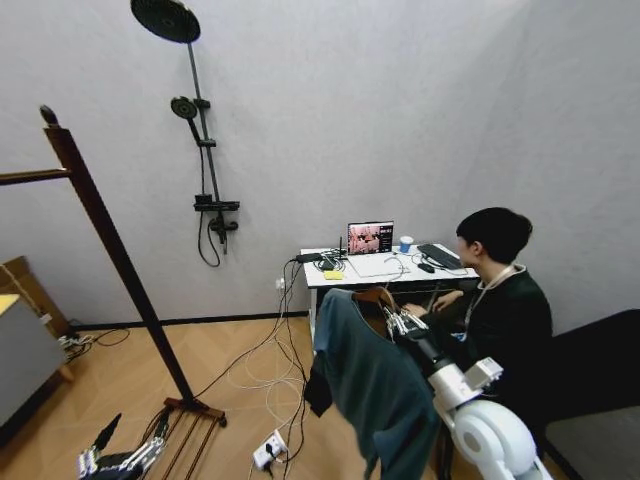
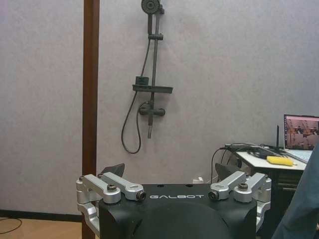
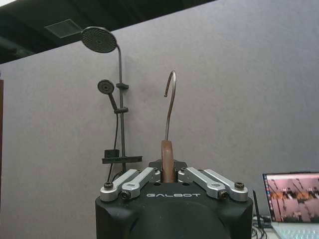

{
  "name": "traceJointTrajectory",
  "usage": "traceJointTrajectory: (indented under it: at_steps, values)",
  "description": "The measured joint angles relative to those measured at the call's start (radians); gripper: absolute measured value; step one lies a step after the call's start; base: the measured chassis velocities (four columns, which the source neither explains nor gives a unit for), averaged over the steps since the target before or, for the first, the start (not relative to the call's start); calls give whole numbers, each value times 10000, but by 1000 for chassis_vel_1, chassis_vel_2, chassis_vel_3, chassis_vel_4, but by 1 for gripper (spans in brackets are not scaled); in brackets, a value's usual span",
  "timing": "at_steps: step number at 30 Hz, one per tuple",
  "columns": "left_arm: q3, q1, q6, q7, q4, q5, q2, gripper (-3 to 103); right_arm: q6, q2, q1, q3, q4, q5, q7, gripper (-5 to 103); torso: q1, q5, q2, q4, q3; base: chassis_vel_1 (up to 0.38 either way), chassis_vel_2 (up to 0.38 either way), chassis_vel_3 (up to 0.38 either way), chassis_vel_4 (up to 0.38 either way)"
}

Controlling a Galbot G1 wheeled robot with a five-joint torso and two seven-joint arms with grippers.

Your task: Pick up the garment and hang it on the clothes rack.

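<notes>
Right gripper (image 3: 168, 175) closest to my wrist cam: linkages folded in, jaws clamped tight on the wooden hanger (image 3: 167, 158) neck, metal hook (image 3: 170, 102) standing up clear above it. In the head view my right gripper (image 1: 402, 322) sits low right of centre, holding the hanger up with the garment (image 1: 372, 380) draped off it, teal body hanging freely in the air, hem near the frame bottom. Not touching the floor as far as I can see.

Left gripper (image 1: 122, 462) parked low at bottom left, near the rack foot. Left wrist view shows its linkages spread wide, nothing between them, so fully open and empty.

Clothes rack (image 1: 112, 249) is off to my left, well apart from the garment; one post leans through the frame, rail stub (image 1: 35, 177) at the left edge.

Step in hand, my read: carry-to-rack, hang not done yet. To do it well I'd keep the grip firm so the hanger doesn't swivel, hold the hook upright and open side toward the rail, and lift it above the rail before lowering on. Watch the floor cables (image 1: 262, 375) and power strip (image 1: 269, 450) between me and the rack; trailing sleeves could snag. Person seated at the desk (image 1: 385, 270) behind, not touching anything.
</notes>
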Motion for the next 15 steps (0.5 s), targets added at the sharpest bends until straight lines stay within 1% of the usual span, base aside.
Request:
traceJointTrajectory:
  at_steps: [2, 4, 5, 7, 9, 10, 12, 13, 14, 15]
  values:
    - [0, 0, 0, 0, 0, 0, 0, 100, -80, -139, 141, -53, 74, -66, 1, 10, -15, -1, -33, -1, -17, 69, 49, 57, 62]
    - [0, 0, 0, 0, 0, 0, 0, 100, -268, -453, 323, -191, 272, 183, 4, 10, -39, -2, -88, 0, -46, 70, 51, 78, 69]
    - [0, 0, 0, 0, 0, 0, 0, 100, -268, -453, 323, -191, 272, 183, 4, 10, -39, -2, -88, 0, -46, 72, 54, 78, 75]
    - [0, 0, 0, -1, 0, 0, 0, 100, -361, -724, 481, -248, 395, 369, 0, 10, -63, 0, -137, 0, -75, 77, 61, 85, 81]
    - [0, 0, 0, 1, 0, 0, 0, 100, -369, -1156, 769, -249, 418, 417, -94, 10, -94, 0, -203, 0, -110, 94, 84, 83, 84]
    - [0, 0, 0, 1, 0, 0, 0, 100, -369, -1156, 769, -249, 418, 417, -94, 10, -94, 0, -203, 0, -110, 94, 84, 88, 84]
    - [0, 0, 0, -1, 0, 0, 0, 100, -485, -1538, 1116, -270, 405, 1004, -68, 10, -124, -2, -264, -1, -143, 109, 79, 89, 105]
    - [0, 0, 0, -1, 0, 0, 0, 100, -485, -1538, 1116, -270, 405, 1004, -68, 10, -124, -2, -264, -1, -143, 111, 75, 89, 101]
    - [0, 0, 0, -1, 0, 0, 0, 100, -669, -1718, 1383, -352, 411, 1577, 39, 10, -142, -2, -301, -1, -162, 115, 102, 99, 101]
    - [0, 0, 0, -1, 0, 0, 0, 100, -669, -1718, 1383, -352, 411, 1577, 39, 10, -142, -2, -301, -1, -162, 115, 102, 99, 101]
